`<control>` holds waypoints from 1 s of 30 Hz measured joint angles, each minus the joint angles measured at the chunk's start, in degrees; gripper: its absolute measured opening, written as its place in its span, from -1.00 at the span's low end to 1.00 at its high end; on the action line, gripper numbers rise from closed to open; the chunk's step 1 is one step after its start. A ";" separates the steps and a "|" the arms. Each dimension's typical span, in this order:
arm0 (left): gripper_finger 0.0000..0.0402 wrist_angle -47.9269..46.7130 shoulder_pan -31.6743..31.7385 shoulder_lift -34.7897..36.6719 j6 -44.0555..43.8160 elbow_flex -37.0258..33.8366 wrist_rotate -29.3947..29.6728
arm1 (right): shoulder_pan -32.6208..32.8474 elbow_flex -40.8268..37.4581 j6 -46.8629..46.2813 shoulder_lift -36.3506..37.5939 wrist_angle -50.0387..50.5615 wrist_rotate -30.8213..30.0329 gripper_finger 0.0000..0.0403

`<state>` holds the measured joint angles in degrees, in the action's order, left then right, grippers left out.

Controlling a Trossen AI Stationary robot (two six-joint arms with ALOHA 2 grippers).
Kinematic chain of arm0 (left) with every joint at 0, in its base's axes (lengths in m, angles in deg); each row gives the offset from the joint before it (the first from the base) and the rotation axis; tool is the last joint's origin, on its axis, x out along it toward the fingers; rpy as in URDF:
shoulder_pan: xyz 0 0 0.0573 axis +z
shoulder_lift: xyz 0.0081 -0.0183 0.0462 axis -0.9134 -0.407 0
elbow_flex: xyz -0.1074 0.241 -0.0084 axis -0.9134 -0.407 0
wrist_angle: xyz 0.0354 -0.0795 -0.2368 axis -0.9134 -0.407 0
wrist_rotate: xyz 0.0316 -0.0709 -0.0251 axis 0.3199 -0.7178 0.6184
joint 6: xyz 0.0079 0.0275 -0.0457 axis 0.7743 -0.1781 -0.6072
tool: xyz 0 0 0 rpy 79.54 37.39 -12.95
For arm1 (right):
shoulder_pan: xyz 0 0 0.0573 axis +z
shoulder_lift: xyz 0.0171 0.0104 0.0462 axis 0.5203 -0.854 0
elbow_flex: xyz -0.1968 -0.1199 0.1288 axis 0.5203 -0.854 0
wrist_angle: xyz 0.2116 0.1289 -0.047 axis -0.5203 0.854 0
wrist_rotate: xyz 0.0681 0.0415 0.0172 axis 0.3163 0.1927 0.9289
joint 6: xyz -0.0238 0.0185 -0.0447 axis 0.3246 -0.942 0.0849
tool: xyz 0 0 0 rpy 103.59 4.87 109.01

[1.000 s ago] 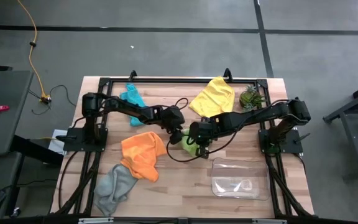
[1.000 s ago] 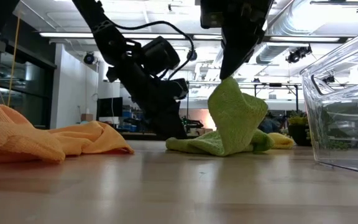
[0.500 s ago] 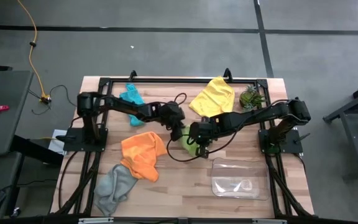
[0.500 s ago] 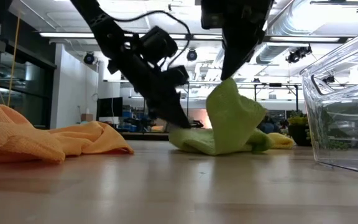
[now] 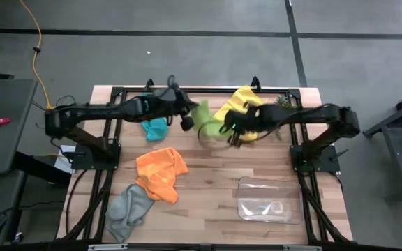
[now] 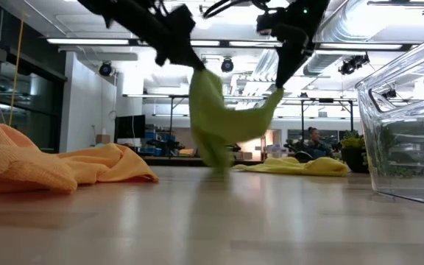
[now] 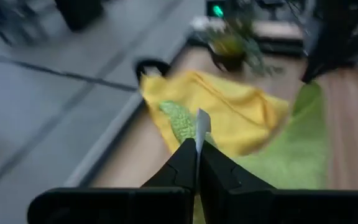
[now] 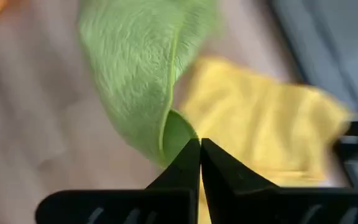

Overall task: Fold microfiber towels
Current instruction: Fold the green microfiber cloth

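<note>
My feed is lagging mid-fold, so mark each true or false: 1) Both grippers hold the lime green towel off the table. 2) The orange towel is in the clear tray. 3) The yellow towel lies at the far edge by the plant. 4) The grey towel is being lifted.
1) True: the left gripper and right gripper are each shut on the lime green towel, which hangs between them.
2) False: the orange towel lies on the table, beside the tray.
3) True: the yellow towel lies next to the plant.
4) False: the grey towel lies untouched at the near corner.
</note>
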<state>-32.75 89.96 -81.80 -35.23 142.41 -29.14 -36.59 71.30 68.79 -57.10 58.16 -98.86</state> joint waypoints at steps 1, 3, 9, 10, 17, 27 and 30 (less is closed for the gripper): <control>-1.00 0.14 0.01 0.92 0.27 0.01 0.88 | -0.95 0.00 0.03 1.40 0.05 -0.97 -1.00; -1.00 0.79 -0.18 1.91 0.36 -0.01 2.05 | -2.48 0.00 0.17 4.04 -0.04 -1.82 -1.00; -1.00 12.72 -2.61 1.65 -0.64 -4.39 2.35 | -3.51 0.02 1.84 9.82 0.30 -1.88 -1.00; -1.00 15.32 -3.03 1.55 -1.70 -5.91 2.43 | -3.51 0.02 1.54 10.49 1.06 -1.91 -1.00; -1.00 23.90 -3.31 3.06 3.11 -8.82 5.08 | -3.78 0.02 1.82 12.69 1.87 -3.17 -1.00; -1.00 9.73 -12.97 3.93 -1.34 -8.82 4.76 | 0.50 0.02 0.94 9.21 1.36 7.31 -1.00; -1.00 4.03 -18.28 3.93 -6.21 -8.84 7.60 | 2.92 0.02 -2.16 6.82 1.50 10.83 -1.00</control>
<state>-28.72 71.68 -77.86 -41.44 133.56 -21.54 -33.67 71.32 66.63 -50.28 59.66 -88.03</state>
